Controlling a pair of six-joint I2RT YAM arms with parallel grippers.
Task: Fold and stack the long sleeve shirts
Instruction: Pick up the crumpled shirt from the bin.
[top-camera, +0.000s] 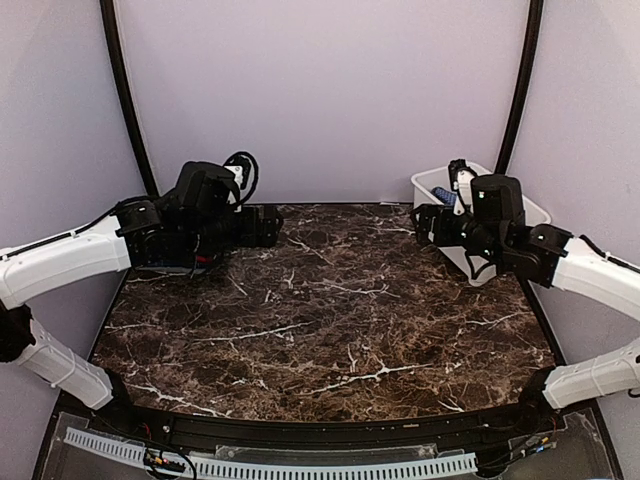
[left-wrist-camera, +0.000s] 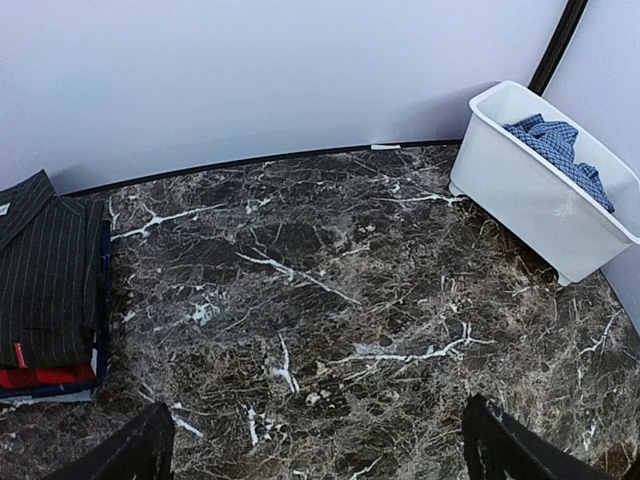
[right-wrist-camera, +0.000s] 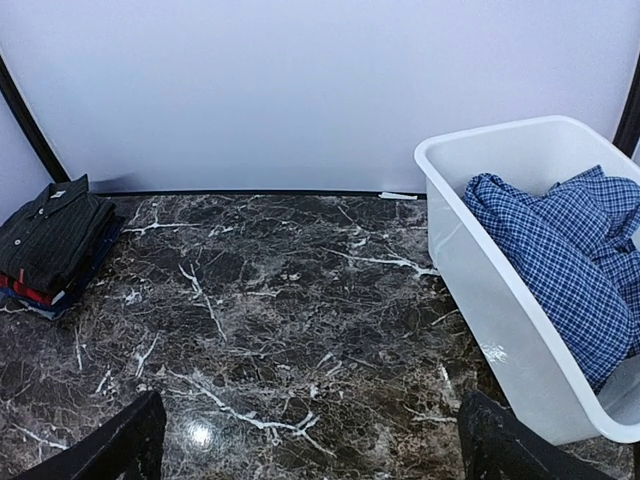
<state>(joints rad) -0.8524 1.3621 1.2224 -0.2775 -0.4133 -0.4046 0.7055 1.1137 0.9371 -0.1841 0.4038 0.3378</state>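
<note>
A folded stack lies at the table's far left: the dark blackish pinstriped shirt (left-wrist-camera: 45, 270) on top, a red shirt (left-wrist-camera: 45, 377) under it, with a blue edge at the bottom. The right wrist view also shows that dark shirt (right-wrist-camera: 50, 235). A crumpled blue check shirt (right-wrist-camera: 560, 250) fills the white basket (right-wrist-camera: 500, 290) at the far right, the same blue shirt (left-wrist-camera: 560, 150) showing from the left wrist. My left gripper (left-wrist-camera: 320, 440) hovers open over bare marble, right of the stack. My right gripper (right-wrist-camera: 310, 435) is open too, just left of the basket. Neither holds anything.
The dark marble table (top-camera: 330, 320) spreads between the two arms. Seen from above, the left gripper (top-camera: 268, 225) and right gripper (top-camera: 425, 225) both point toward the back wall. The basket (top-camera: 432, 183) stands in the back right corner, partly behind the right arm.
</note>
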